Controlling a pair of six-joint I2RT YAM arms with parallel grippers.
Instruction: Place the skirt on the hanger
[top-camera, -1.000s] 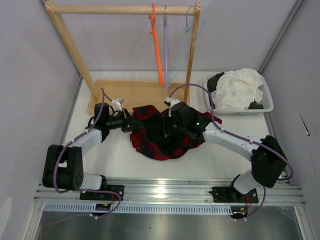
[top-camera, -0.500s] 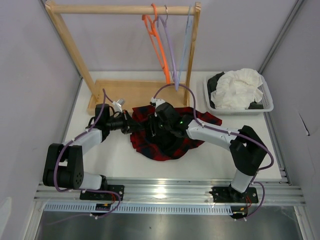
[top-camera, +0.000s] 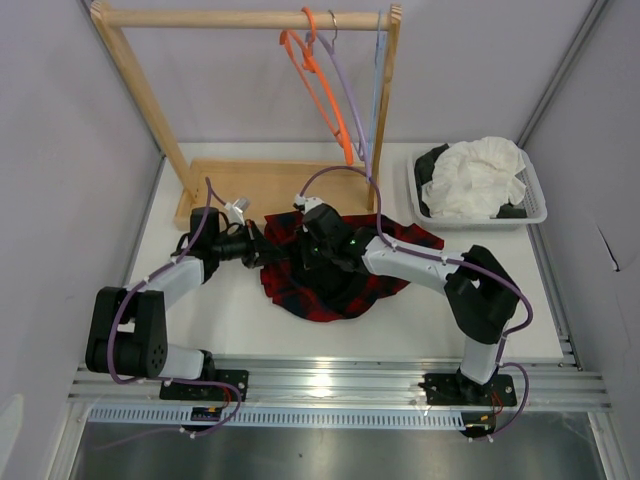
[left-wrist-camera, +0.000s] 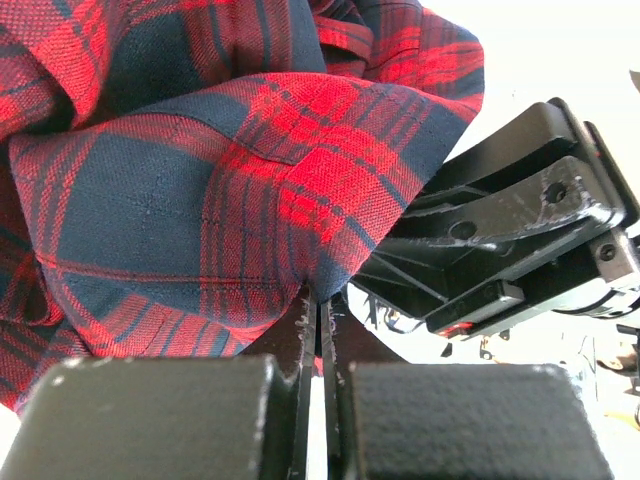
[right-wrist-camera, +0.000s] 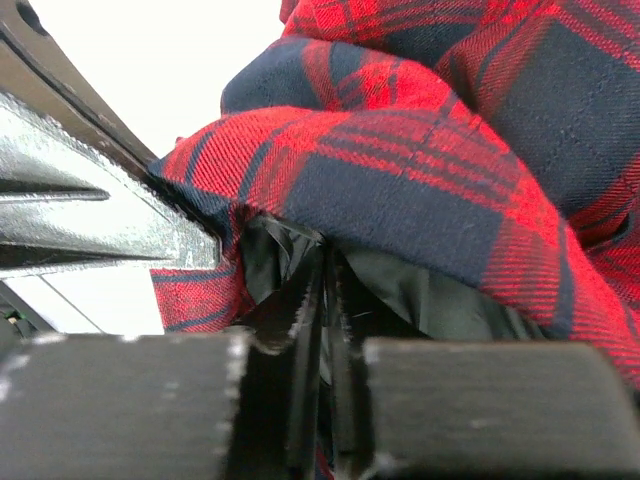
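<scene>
The red and black plaid skirt (top-camera: 345, 285) lies crumpled on the white table between the arms. My left gripper (top-camera: 262, 250) is at its left edge, and its fingers (left-wrist-camera: 308, 330) are shut on a fold of the skirt (left-wrist-camera: 200, 190). My right gripper (top-camera: 298, 255) reaches in from the right, close to the left one. Its jaws (right-wrist-camera: 328, 265) are shut on the skirt (right-wrist-camera: 420, 170) where the black lining shows. The lavender hanger (top-camera: 348, 90) hangs on the wooden rail behind, between an orange hanger (top-camera: 320, 85) and a pale blue one (top-camera: 378, 70).
The wooden rack (top-camera: 140, 95) stands at the back on a flat wooden base (top-camera: 250, 180). A white basket (top-camera: 535, 210) at the back right holds a white fabric garment (top-camera: 480, 175). Grey walls close in both sides.
My right arm moved left across the skirt toward the left gripper, and its jaws closed on the fabric. The hangers swung on the rail. The left arm stayed put.
</scene>
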